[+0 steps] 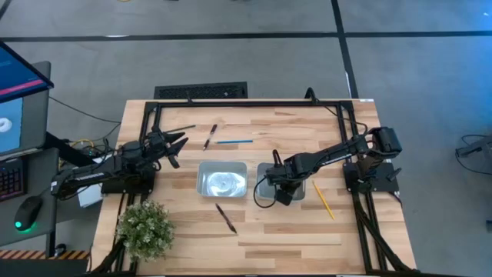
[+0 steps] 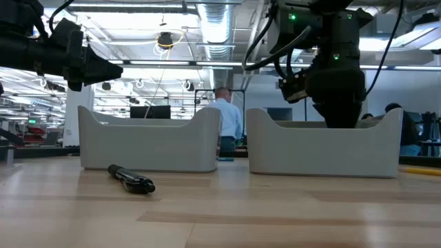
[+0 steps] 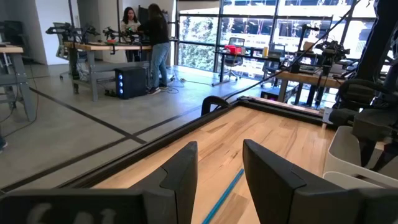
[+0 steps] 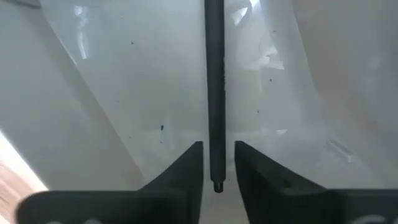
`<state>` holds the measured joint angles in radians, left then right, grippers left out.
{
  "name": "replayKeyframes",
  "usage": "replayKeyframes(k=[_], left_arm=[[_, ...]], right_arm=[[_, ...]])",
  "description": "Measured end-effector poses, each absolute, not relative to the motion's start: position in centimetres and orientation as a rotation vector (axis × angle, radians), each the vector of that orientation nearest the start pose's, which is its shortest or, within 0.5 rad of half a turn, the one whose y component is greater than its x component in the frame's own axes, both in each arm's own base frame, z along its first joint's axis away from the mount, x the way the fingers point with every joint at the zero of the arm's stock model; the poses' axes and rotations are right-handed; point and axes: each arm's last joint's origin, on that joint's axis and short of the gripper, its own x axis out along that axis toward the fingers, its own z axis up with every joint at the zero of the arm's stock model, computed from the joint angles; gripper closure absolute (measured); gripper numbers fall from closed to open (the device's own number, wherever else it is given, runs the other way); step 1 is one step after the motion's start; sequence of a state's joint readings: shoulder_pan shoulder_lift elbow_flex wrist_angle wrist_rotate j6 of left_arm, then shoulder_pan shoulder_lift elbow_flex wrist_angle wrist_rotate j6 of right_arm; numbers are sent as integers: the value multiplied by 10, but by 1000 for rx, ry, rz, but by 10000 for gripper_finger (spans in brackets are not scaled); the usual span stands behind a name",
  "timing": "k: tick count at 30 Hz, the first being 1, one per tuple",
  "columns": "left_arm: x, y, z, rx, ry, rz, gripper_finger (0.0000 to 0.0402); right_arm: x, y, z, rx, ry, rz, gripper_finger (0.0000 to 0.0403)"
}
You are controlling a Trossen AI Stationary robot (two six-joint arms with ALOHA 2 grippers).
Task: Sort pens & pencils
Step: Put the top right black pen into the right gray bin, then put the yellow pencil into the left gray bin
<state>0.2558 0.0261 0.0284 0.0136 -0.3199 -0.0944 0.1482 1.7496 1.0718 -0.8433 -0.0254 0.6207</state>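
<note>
Our right gripper (image 4: 218, 163) hangs inside the right tray (image 1: 265, 192), fingers slightly spread around a dark pen (image 4: 214, 93), apparently letting it drop there. Our left gripper (image 1: 175, 146) waits parted at the bench's (image 1: 292, 238) far left; pens (image 1: 226, 218) and pencils (image 1: 323, 200) lie unsorted around the trays.

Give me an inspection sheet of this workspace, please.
Surface: wooden table, framed by black rails.
Job's things: black pen between the right fingers, over the right tray; left tray; pens; blue pencil; yellow pencil.
Clutter: plant.
Grippers: right gripper inside the right tray; left gripper open, raised.
Cables: bundle at the left edge.
Surroundings: people, desks, monitor.
</note>
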Motion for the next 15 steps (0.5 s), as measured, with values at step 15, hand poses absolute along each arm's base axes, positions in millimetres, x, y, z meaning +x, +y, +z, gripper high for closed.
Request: replayKeyframes(k=[15], left_arm=[[91, 33, 172, -92, -43, 575, 283]], right_arm=[[282, 42, 202, 447, 1423, -326, 175]])
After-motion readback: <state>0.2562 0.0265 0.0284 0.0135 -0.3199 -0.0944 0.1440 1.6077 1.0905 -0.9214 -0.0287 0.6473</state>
